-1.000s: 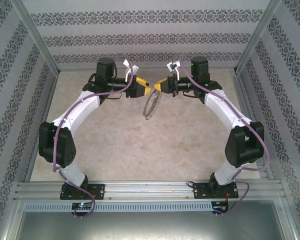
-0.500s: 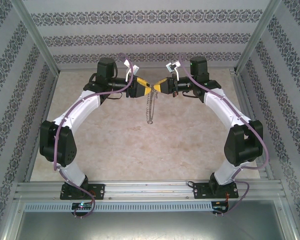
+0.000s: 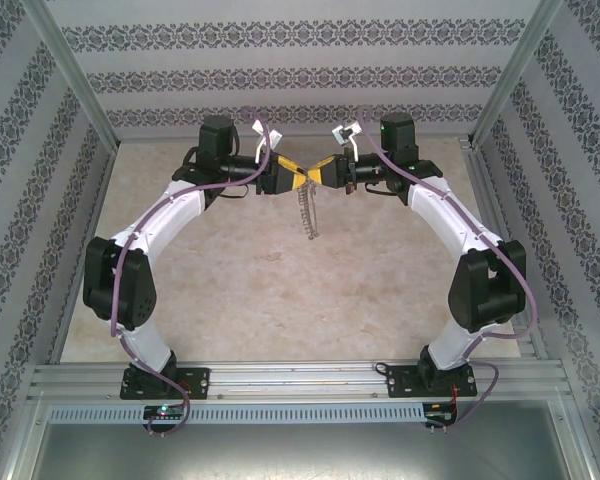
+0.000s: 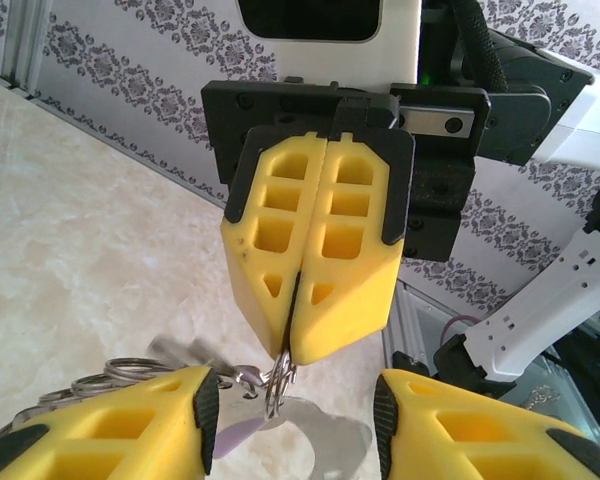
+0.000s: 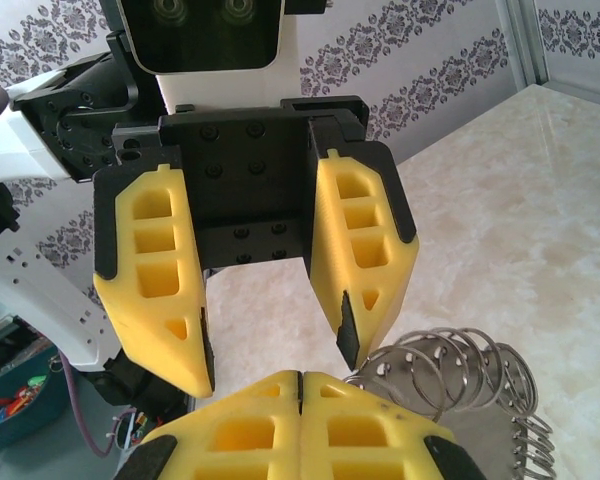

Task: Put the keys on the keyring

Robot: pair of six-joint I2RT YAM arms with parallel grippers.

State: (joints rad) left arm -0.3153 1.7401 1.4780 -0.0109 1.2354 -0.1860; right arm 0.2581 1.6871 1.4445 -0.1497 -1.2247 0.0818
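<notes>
Two grippers: tip to tip.
Right gripper [image 4: 292, 352]: pressed together, pinching keyring [image 3: 306, 212] at its top edge.
Left gripper [image 5: 275, 360]: spread, facing it.
Room: keyring hangs free above table [image 3: 230, 290].

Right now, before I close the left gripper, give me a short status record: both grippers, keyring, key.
left gripper: open, tip to tip with the right one
right gripper: shut, pinching a small ring at the keyring's top
keyring: hanging down from the right gripper
key: lilac head low between the left gripper's open jaws, beside the pinched ring
threaded: cannot tell
</notes>
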